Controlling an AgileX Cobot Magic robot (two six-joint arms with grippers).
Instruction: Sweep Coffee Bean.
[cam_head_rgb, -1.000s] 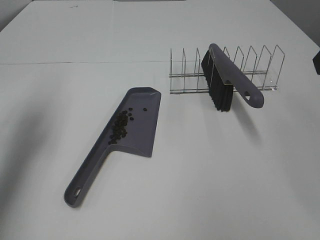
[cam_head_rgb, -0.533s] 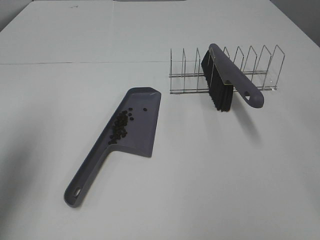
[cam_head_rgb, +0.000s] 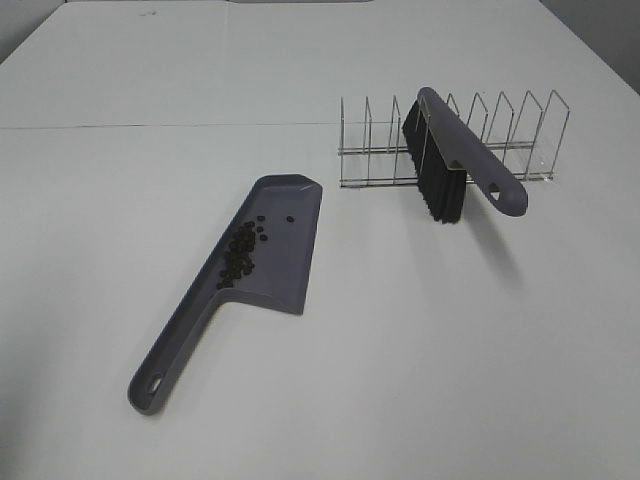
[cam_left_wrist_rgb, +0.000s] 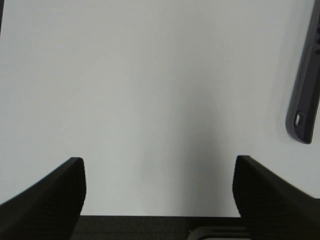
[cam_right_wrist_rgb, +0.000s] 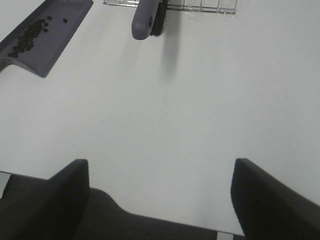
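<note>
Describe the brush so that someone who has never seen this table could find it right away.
Start at the wire rack toward the far right of the white table. The brush leans in it, black bristles down, grey handle sticking out toward the near side. The only other grey tool, the dustpan, lies flat to the left holding the coffee beans.

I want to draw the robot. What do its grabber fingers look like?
Both grippers, left and right, have two wide black fingers with a fine ribbed texture and slanted tops. No cables or markings show. The arms themselves are out of view.
</note>
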